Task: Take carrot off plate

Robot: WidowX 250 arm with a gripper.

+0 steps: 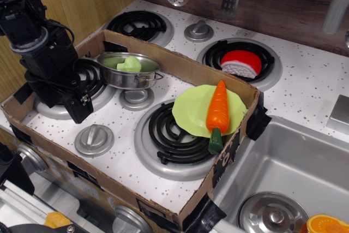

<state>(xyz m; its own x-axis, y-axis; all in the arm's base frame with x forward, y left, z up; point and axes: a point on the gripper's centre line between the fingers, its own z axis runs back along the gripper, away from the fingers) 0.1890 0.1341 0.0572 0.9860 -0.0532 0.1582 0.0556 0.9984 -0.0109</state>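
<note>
The glossy orange carrot (pixel 218 108) lies across the right half of the lime-green plate (pixel 188 110). Its tip points to the back, and its dark green stub (pixel 216 141) hangs over the plate's front rim. The plate rests on the front right burner (pixel 163 140), close to the cardboard wall. My black gripper (pixel 80 108) hangs over the front left burner, far to the left of the plate, with nothing in it. It is seen side-on, so the gap between its fingers does not show.
A steel pot (pixel 131 75) holding a pale green piece (pixel 129 64) stands between the gripper and the plate. A low cardboard wall (pixel 229 159) rings the front part of the stove. A red-and-white toy (pixel 240 63) sits on the back right burner. A sink (pixel 294 156) with an orange slice (pixel 327 225) is at the right.
</note>
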